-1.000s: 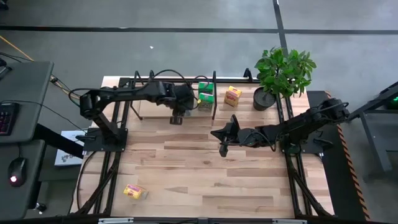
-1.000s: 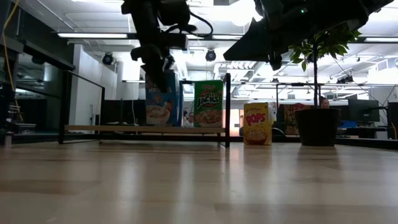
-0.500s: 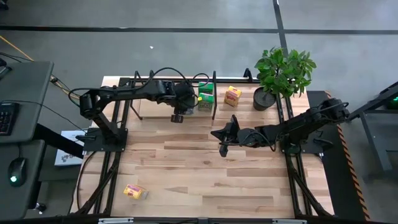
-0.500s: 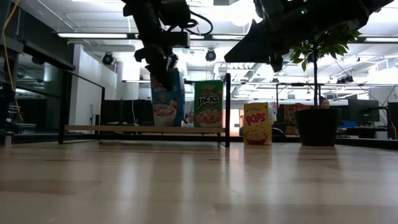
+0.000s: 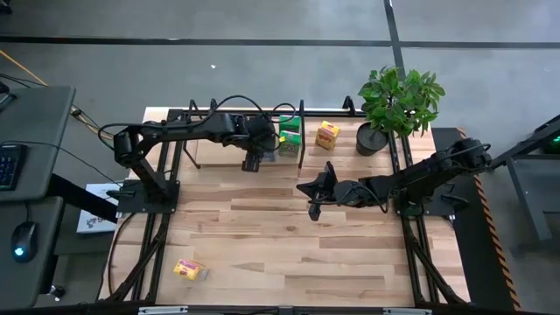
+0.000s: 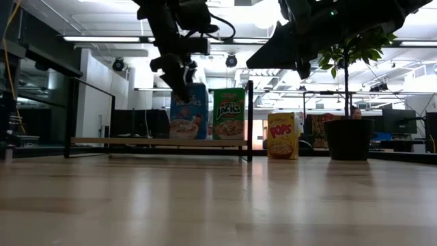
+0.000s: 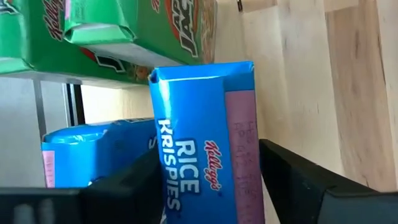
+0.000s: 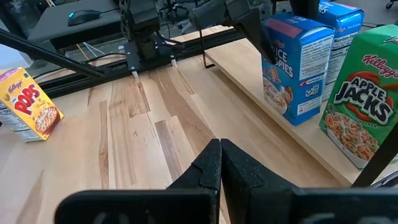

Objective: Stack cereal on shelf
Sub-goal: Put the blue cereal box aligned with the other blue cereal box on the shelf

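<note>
Jaws of left gripper (image 6: 179, 80) spread beside blue cereal box (image 7: 205, 143) upright on shelf (image 6: 157, 142), right gripper (image 8: 220, 163) closed over bare tabletop (image 5: 289, 245)

Tabletop (image 8: 143, 143): pale striped wood, satin. Shelf (image 8: 273, 124): light wood board, black metal bars. Cereal boxes (image 7: 205, 155): glossy printed cardboard.

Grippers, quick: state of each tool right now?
Left tool: open around the blue Rice Krispies box standing on the shelf.
Right tool: shut, empty.
</note>
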Controlling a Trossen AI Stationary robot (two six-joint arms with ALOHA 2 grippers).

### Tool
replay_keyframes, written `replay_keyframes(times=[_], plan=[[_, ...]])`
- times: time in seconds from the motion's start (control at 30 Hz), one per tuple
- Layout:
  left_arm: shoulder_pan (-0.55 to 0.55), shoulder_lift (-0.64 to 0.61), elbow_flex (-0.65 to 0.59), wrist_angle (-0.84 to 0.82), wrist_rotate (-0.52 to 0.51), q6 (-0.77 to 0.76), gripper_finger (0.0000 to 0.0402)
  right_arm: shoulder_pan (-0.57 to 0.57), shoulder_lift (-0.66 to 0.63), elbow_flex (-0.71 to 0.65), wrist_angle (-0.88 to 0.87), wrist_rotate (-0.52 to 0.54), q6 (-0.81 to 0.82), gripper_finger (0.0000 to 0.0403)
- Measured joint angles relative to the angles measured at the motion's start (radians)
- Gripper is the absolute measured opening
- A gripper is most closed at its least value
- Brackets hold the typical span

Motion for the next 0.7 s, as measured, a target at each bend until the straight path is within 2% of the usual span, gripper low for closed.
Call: replay_keyframes(times=[0.2,0.4,0.57,0.7], plan=[[0.000,-0.006,0.000,-0.004,-0.065,0.002,0.0245,0.000,0.000,0.000,0.000,0.000,0.000,0.0000],[0.000,-0.012,0.000,-0.004,-0.094,0.021,0.0242,0.000,0.000,0.000,0.000,0.002,0.000,0.0000],[0.000,-0.013,0.000,-0.003,-0.090,0.034,0.0229,0.000,0.000,0.000,0.000,0.010,0.000,0.0000],[0.000,-0.013,0.000,-0.004,-0.089,0.035,0.0202,0.000,0.001,0.000,0.000,0.010,0.000,0.0000]])
